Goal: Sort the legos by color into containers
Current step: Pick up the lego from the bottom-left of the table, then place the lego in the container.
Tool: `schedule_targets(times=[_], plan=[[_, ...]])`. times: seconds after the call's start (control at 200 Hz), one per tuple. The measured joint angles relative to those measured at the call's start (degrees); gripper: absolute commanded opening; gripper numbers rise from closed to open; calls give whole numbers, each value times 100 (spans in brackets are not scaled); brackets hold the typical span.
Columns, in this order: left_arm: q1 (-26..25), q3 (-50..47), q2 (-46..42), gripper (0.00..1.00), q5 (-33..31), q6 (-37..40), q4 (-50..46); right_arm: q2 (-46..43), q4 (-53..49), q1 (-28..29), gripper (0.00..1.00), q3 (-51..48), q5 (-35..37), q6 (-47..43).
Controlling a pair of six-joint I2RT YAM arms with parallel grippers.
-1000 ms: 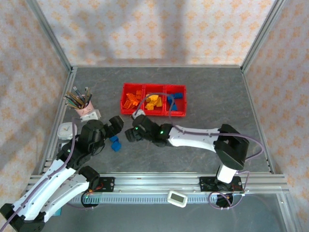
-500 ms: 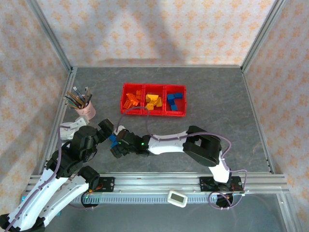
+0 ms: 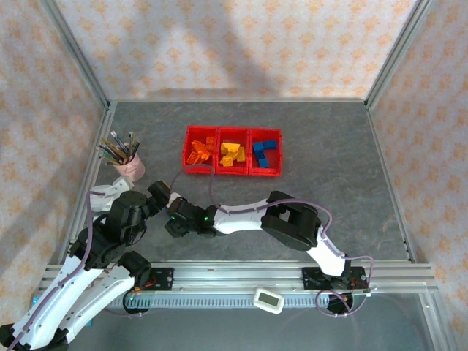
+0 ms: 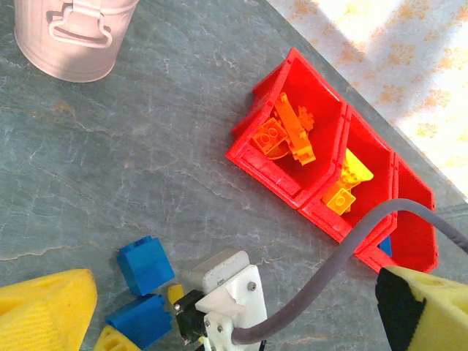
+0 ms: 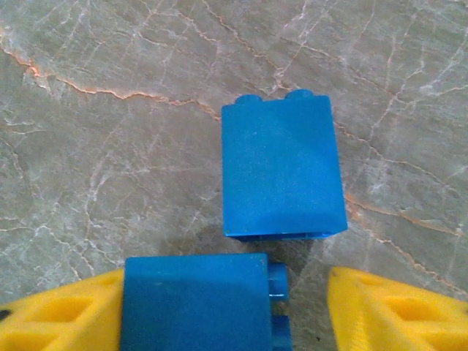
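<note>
- Top external view: red bins (image 3: 232, 173) sit mid-table, well sorted already, with orange bricks (image 3: 200, 152) in the left bin, yellow bricks (image 3: 232, 153) in the middle and blue bricks (image 3: 265, 150) in the right.
- Left to do, as far as I can see: two loose blue ones on the table (image 3: 329, 146) near the arm bases.
- Right gripper (image 5: 227, 314): fingers bracket the nearer loose brick (image 5: 196, 301), one pad (image 5: 58, 314) against it and the other a small gap short. Not a pinch yet.
- Farther loose brick (image 5: 281, 172) lies just beyond the first, almost touching, so it could get nudged on the lift.
- Left gripper (image 4: 234, 300): fingers spread wide, holding nothing, held high beside the right gripper. Crowded there.
- Room: bare table between this spot and the bins. The route to the right bin may cross the middle one, so the bin walls need clearing. Pencil cup (image 3: 130, 167) stands off to the left, clear of that route.
</note>
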Motion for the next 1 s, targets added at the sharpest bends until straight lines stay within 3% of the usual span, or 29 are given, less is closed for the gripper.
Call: schedule_targets(times=[0.2, 0.38, 0.686, 0.816, 1.001], plan=[[0, 0, 2, 99, 2, 7, 2, 42, 4, 9, 39, 46, 35, -24], [0, 0, 17, 99, 2, 26, 7, -122, 11, 9, 36, -157, 44, 28], [0, 74, 437, 99, 92, 350, 315, -1755, -101, -149, 34, -1375, 175, 522], [0, 92, 750, 99, 291, 542, 697, -2505, -282, -643, 34, -1801, 264, 861], [0, 94, 1248, 99, 638, 826, 1410, -3318, -883, -1869, 36, -2011, 632, 1150]])
